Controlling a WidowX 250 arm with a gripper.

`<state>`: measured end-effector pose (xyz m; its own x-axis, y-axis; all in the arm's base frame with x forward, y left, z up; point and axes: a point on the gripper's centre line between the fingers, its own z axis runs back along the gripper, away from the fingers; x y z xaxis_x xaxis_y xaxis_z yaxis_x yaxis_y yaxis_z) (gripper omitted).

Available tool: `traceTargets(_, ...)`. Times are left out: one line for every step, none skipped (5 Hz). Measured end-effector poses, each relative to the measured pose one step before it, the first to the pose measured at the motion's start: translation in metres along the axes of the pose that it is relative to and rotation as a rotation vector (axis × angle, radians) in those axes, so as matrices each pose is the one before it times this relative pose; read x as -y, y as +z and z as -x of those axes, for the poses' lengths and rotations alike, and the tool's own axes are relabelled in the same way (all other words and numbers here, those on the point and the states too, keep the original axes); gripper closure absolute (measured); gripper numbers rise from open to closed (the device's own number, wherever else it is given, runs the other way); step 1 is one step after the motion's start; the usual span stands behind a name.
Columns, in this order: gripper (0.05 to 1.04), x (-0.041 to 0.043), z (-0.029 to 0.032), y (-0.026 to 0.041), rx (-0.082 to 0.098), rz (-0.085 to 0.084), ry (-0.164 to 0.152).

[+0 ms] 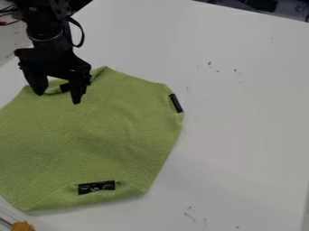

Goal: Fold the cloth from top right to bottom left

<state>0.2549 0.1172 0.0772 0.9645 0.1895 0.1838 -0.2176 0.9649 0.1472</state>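
Note:
The black gripper (58, 95) hangs over the upper left part of the green cloth (96, 135), its two fingers spread apart with nothing visible held between them. The cloth lies mostly flat on the white table, with an uneven, many-sided outline. Black tags or clips show at its right edge, near its bottom edge and under the gripper at the top. Near the bottom tag the cloth's edge looks turned over. Whether the fingertips touch the cloth, I cannot tell.
The white table (241, 113) extends to the right of the cloth, with small dark marks on it. An orange-brown object (23, 226) sits at the bottom left corner, beside a clear edge. Cables hang by the arm at the upper left.

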Motion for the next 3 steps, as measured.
traceTargets(0.083, 0.00135, 0.00336, -0.00647, -0.0255, 0.0043, -0.0015)
traceTargets(0.083, -0.00125, -0.00696, -0.00481, 0.0075, -0.0028, 0.0047)
traceTargets(0.083, -0.00663, -0.02182, -0.01643, -0.0056, 0.0312, -0.0168)
